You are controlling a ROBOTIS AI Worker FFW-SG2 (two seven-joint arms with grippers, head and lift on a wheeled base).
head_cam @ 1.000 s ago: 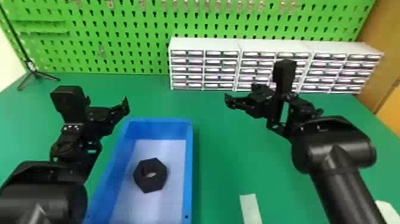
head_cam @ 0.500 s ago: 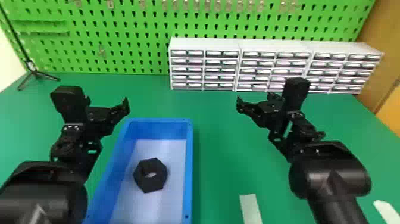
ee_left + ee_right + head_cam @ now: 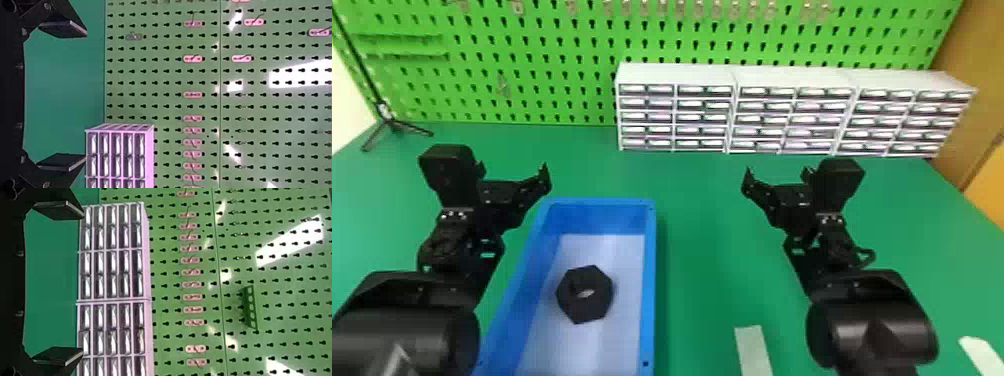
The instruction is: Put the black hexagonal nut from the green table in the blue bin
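The black nut (image 3: 583, 306) is contained in the blue bin (image 3: 650, 280), laid flat on its floor. Both the left tool (image 3: 85, 95) and the right tool (image 3: 82, 282) are held with fingers apart, nothing clamped. From the left tool, the nearer one, the nut is seen to the right and closer to the robot. Placement is judged complete; no further grasp seems needed.

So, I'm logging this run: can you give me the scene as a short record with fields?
nut: black, hexagonal, on the bin's floor
bin: blue, on the green table
left pincer: open, empty
right pincer: open, empty
drawers: white, at the table's back, before the green pegboard
task state: nut in bin, released
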